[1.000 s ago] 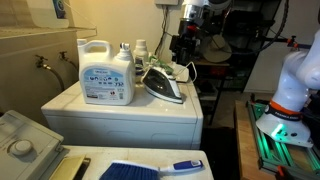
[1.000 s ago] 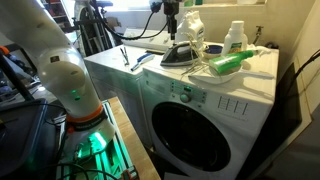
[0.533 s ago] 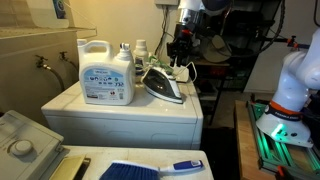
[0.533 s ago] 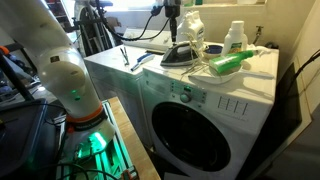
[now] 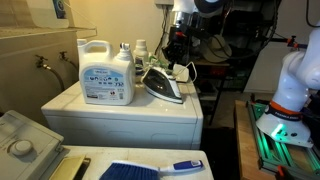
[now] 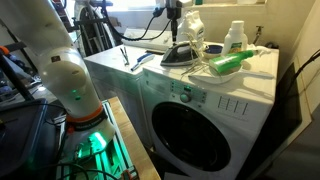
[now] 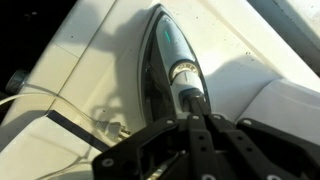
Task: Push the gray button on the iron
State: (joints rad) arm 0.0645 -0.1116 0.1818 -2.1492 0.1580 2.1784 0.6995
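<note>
Wrist view crops the counter point(image 7: 70, 60) to a pale patch. In both exterior views it proves to be the top of a white washing machine point(image 6: 255, 125), whose round door is too dark for us to see whether the drum holds anything. We see the arm point(image 6: 60, 70) only in pieces: its white lower body fills one side of an exterior view, and its upper links run out past the top edge. On the counter a big white detergent jug point(image 5: 106, 72) with a blue label stands upright. Its walls are opaque, so its fill is hidden from us. Just beside it the iron point(image 5: 163, 84) rests flat on its sole, dark on top with a pale lower edge. In the wrist view the iron point(image 7: 168, 45) runs away from the camera, its handle showing a greenish section and a silvery collar. We cannot say for sure which part is the gray button. The gripper point(image 7: 196, 118) is clenched, its dark fingers pressed together with nothing between them. It hangs over the handle's near end, and the fingers cover the spot where contact would show. In an exterior view the gripper point(image 6: 172, 37) stands above the iron. Small bottles point(image 5: 140, 50) behind the iron are too small to read, and a green object point(image 6: 228, 63) lying on its side is unclear to us.
</note>
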